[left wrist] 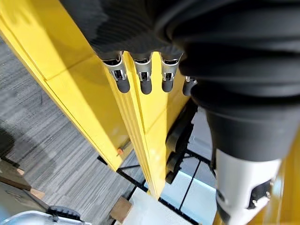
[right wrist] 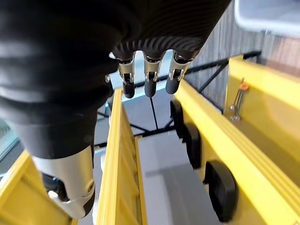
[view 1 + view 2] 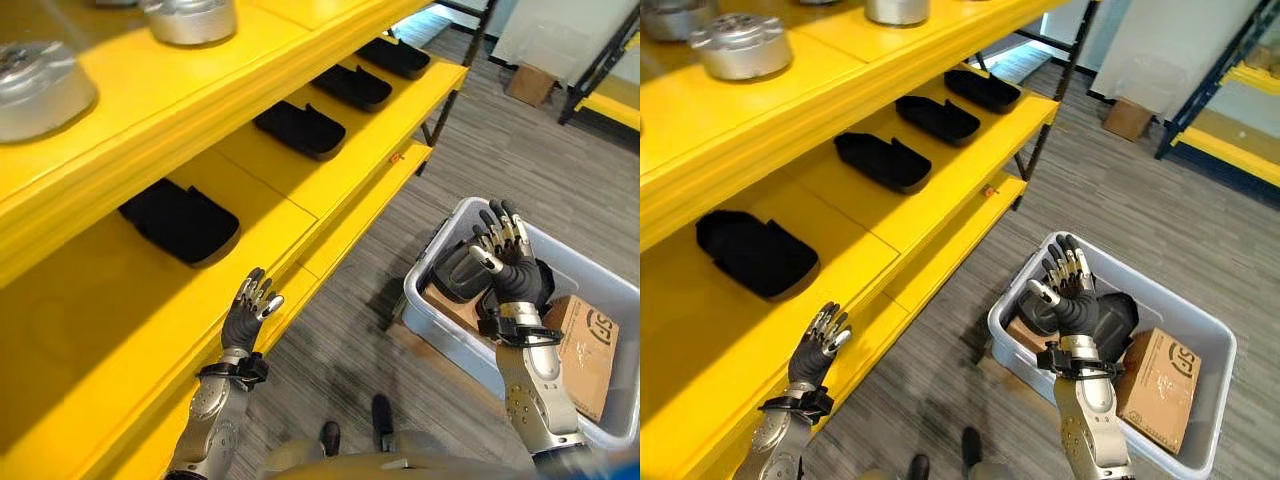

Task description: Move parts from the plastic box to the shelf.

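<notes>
A grey plastic box (image 3: 420, 300) stands on the floor at the right. In it lie two black parts (image 3: 1122, 315) and brown cartons (image 3: 1160, 385). My right hand (image 3: 508, 258) is raised over the box, open, fingers straight (image 2: 150, 80), holding nothing. The yellow shelf (image 3: 300, 240) runs along the left. Several black parts (image 3: 180, 220) lie in a row on its middle tier. My left hand (image 3: 250, 312) hovers open and empty at the front edge of the lower tier, its fingers (image 1: 143, 77) straight.
Round silver metal parts (image 3: 40, 90) sit on the top tier. A strip of grey plank floor (image 3: 350, 350) separates shelf and box. A cardboard box (image 3: 530, 82) and another yellow rack (image 3: 610, 100) stand at the far right.
</notes>
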Available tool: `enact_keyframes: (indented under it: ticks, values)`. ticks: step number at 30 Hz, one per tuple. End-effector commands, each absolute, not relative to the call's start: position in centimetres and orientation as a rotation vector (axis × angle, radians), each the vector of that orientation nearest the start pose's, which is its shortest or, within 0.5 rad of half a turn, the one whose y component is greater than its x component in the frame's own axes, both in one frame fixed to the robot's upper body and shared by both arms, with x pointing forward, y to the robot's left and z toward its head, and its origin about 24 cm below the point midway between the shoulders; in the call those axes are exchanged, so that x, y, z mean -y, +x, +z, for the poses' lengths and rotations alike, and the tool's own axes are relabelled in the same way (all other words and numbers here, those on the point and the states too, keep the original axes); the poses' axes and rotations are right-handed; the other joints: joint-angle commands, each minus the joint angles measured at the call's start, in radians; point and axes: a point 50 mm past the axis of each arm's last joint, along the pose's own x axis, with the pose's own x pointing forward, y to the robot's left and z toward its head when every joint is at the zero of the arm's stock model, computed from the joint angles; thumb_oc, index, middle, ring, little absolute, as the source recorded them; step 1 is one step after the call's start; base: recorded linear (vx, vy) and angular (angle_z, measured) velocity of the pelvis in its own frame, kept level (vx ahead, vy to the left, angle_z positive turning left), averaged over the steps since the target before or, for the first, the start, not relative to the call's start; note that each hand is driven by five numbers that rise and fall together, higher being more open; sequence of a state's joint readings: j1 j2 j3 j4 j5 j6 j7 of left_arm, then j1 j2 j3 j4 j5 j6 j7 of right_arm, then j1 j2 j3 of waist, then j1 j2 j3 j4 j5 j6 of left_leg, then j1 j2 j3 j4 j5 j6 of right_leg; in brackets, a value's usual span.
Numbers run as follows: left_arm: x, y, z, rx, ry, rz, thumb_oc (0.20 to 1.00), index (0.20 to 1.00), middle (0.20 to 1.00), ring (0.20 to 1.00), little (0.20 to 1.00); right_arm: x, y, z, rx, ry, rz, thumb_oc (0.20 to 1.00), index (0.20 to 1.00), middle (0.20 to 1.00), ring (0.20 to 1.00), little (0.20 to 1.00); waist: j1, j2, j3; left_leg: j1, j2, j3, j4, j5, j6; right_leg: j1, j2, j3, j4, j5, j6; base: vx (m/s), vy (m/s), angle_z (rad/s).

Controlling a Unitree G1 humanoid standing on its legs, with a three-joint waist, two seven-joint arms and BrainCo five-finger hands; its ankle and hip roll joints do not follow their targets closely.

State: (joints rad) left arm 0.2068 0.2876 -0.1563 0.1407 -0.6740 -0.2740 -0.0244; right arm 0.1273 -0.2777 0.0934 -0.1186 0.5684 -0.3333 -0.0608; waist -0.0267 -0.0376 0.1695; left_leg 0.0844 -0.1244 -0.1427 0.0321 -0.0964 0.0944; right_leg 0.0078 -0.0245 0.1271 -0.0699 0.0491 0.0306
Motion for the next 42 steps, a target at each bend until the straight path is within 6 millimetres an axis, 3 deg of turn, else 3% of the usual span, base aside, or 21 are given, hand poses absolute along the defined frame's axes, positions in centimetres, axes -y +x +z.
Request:
enact_keyframes:
  ticks: [1,2,4,5,6,7,9,10,13,16,20,21,24,27,28,30,31,33,36,40,42]
  values:
    - [-20.6,20.2,0.6,-0.017,-0.321,0.052,1.0,1.0,1.0,1.0,1.0,19.7,23.3,8.8,0.365,0.327,-0.025,1.0,1.0,1.0,1.0,1.0,0.007,-0.013,-0.061,-0.12,0.015,0.034,-0.022,0.09,-0.02,-0.04,0.051,0.032,0.118,-0.027,0.047,0.01,0.114,-0.39]
    - [-20.8,20.4,0.7,-0.009,-0.314,0.064,1.0,1.0,1.0,1.0,1.0,19.4,23.5,8.9,0.369,0.329,-0.017,1.0,1.0,1.0,1.0,1.0,-0.001,-0.009,-0.051,-0.126,0.016,0.064,-0.006,0.078,-0.012,-0.064,0.061,0.079,0.136,-0.018,0.054,0.0,0.079,-0.59]
    - [-20.8,20.5,0.8,-0.007,-0.311,0.068,1.0,1.0,1.0,1.0,1.0,19.1,23.7,9.0,0.371,0.34,-0.009,1.0,1.0,1.0,1.0,1.0,0.0,-0.007,-0.043,-0.132,0.019,0.077,0.008,0.07,-0.009,-0.084,0.067,0.09,0.158,-0.019,0.059,-0.04,0.059,-0.86]
    - [-21.3,20.8,1.2,0.009,-0.296,0.085,1.0,1.0,1.0,1.0,1.0,18.6,24.1,9.4,0.387,0.352,0.006,1.0,1.0,1.0,1.0,1.0,0.018,0.006,-0.016,-0.133,0.04,0.112,0.026,0.048,-0.002,-0.127,0.044,0.003,0.25,-0.043,0.074,-0.07,0.035,-0.64]
    - [-21.3,20.8,1.2,0.01,-0.296,0.085,1.0,1.0,1.0,1.0,1.0,18.6,24.1,9.4,0.387,0.353,0.006,1.0,1.0,1.0,1.0,1.0,0.019,0.005,-0.019,-0.138,0.04,0.113,0.025,0.051,-0.003,-0.131,0.044,0.004,0.25,-0.04,0.074,-0.06,0.005,-0.67]
    - [-21.6,20.9,1.4,0.013,-0.286,0.103,1.0,1.0,1.0,1.0,1.0,17.7,24.4,9.5,0.384,0.375,0.025,1.0,1.0,1.0,1.0,1.0,0.037,0.021,0.01,-0.114,0.075,0.166,0.021,0.043,-0.017,-0.152,-0.06,-0.182,0.29,-0.032,0.101,-0.03,-0.028,-1.12]
    - [-21.9,20.5,1.1,0.0,-0.294,0.118,1.0,1.0,1.0,1.0,1.0,17.3,24.6,9.4,0.376,0.377,0.035,1.0,1.0,1.0,1.0,1.0,0.05,0.037,0.018,-0.09,0.108,0.211,0.005,0.042,-0.028,-0.163,-0.172,-0.333,0.292,0.012,0.094,0.01,-0.075,-1.63]
    - [-22.4,20.2,1.0,-0.008,-0.304,0.137,1.0,1.0,1.0,1.0,1.0,17.3,24.7,9.6,0.378,0.362,0.038,1.0,1.0,1.0,1.0,1.0,0.053,0.045,0.024,-0.059,0.132,0.253,-0.015,0.032,-0.044,-0.17,-0.26,-0.405,0.241,0.06,0.109,0.06,-0.125,-1.2]
    - [-22.3,20.1,0.8,-0.016,-0.313,0.135,1.0,1.0,1.0,1.0,1.0,17.7,24.5,9.6,0.378,0.343,0.022,1.0,1.0,1.0,1.0,1.0,0.032,0.021,0.031,-0.045,0.123,0.242,-0.007,0.012,-0.056,-0.175,-0.3,-0.339,0.174,0.157,0.152,0.11,-0.181,-0.62]
    - [-21.9,20.4,0.5,-0.018,-0.317,0.13,1.0,1.0,1.0,1.0,1.0,18.3,24.0,9.2,0.367,0.344,-0.002,1.0,1.0,1.0,1.0,1.0,0.022,-0.01,0.003,-0.019,0.137,0.244,-0.014,-0.007,-0.084,-0.137,-0.269,-0.355,0.106,0.138,0.154,0.18,-0.258,0.1]
    - [-21.8,20.4,0.5,-0.016,-0.326,0.134,1.0,1.0,1.0,1.0,1.0,18.4,24.0,9.3,0.37,0.341,-0.004,1.0,1.0,1.0,1.0,1.0,0.02,-0.012,-0.004,-0.015,0.145,0.243,-0.01,-0.011,-0.09,-0.132,-0.264,-0.357,0.106,0.142,0.153,0.08,-0.121,-0.28]
    - [-21.2,20.7,0.5,-0.012,-0.36,0.123,1.0,1.0,1.0,1.0,1.0,19.7,23.6,9.5,0.388,0.301,-0.038,1.0,1.0,1.0,1.0,1.0,-0.005,0.001,-0.016,-0.003,0.207,0.246,0.002,-0.012,-0.121,-0.116,-0.223,-0.369,0.127,0.084,0.134,0.17,-0.341,-0.05]
    - [-20.6,21.1,0.6,-0.008,-0.366,0.096,1.0,1.0,1.0,1.0,1.0,20.3,23.4,9.3,0.383,0.291,-0.069,1.0,1.0,1.0,1.0,1.0,-0.028,0.012,-0.019,-0.016,0.25,0.247,0.017,0.0,-0.147,-0.123,-0.2,-0.373,0.143,0.049,0.112,0.12,-0.295,0.23]
    - [-20.5,21.3,0.9,0.008,-0.375,0.096,1.0,1.0,1.0,1.0,1.0,20.7,23.3,9.7,0.404,0.279,-0.074,1.0,1.0,1.0,1.0,1.0,-0.043,0.027,-0.003,-0.058,0.305,0.245,0.154,0.056,-0.18,-0.115,-0.154,-0.369,0.156,0.006,0.073,0.07,-0.219,-0.05]
    - [-20.4,21.1,0.8,0.002,-0.384,0.098,1.0,1.0,1.0,1.0,1.0,20.7,23.3,9.8,0.405,0.278,-0.072,1.0,1.0,1.0,1.0,1.0,-0.036,0.028,0.021,-0.109,0.318,0.231,0.306,0.102,-0.19,-0.092,-0.126,-0.359,0.159,-0.018,0.041,0.04,-0.198,-0.13]
    - [-20.4,21.0,0.8,0.001,-0.389,0.104,1.0,1.0,1.0,1.0,1.0,20.7,23.4,10.0,0.414,0.277,-0.065,1.0,1.0,1.0,1.0,1.0,-0.031,0.022,0.032,-0.146,0.308,0.212,0.373,0.136,-0.19,-0.088,-0.123,-0.357,0.157,-0.023,0.028,0.03,-0.142,-0.26]
    - [-20.3,21.1,0.9,0.007,-0.397,0.101,1.0,1.0,1.0,1.0,1.0,20.6,23.5,10.4,0.429,0.268,-0.051,1.0,1.0,1.0,1.0,1.0,-0.013,0.014,0.061,-0.197,0.263,0.152,0.473,0.162,-0.191,-0.082,-0.119,-0.34,0.161,-0.031,0.014,0.02,-0.117,-0.38]
    - [-20.2,21.2,0.9,0.008,-0.397,0.101,1.0,1.0,1.0,1.0,1.0,20.6,23.6,10.6,0.436,0.26,-0.048,1.0,1.0,1.0,1.0,1.0,-0.011,0.009,0.068,-0.229,0.254,0.13,0.481,0.164,-0.188,-0.087,-0.121,-0.336,0.163,-0.037,0.014,0.04,-0.016,-0.33]
    - [-20.2,21.2,1.3,0.019,-0.403,0.096,1.0,1.0,1.0,1.0,1.0,20.7,23.9,10.9,0.454,0.248,-0.054,1.0,1.0,1.0,1.0,1.0,0.007,0.006,0.082,-0.254,0.361,0.122,0.185,0.201,-0.176,-0.082,-0.12,-0.286,0.165,-0.059,0.043,0.16,0.162,-0.24]
    - [-19.9,21.8,1.7,0.045,-0.407,0.085,1.0,1.0,1.0,1.0,1.0,20.2,24.2,11.0,0.452,0.23,-0.033,1.0,1.0,1.0,1.0,1.0,0.026,0.037,0.095,-0.261,0.456,0.104,-0.025,0.314,-0.227,-0.097,-0.128,-0.229,0.211,-0.094,0.08,0.16,0.266,-0.74]
    - [-19.8,22.2,2.3,0.075,-0.399,0.067,1.0,1.0,1.0,1.0,1.0,19.7,24.2,10.6,0.431,0.231,-0.014,1.0,1.0,1.0,1.0,1.0,0.02,0.045,0.102,-0.221,0.45,0.147,0.014,0.236,-0.221,-0.131,-0.145,-0.176,0.278,-0.106,0.095,0.21,0.453,-1.29]
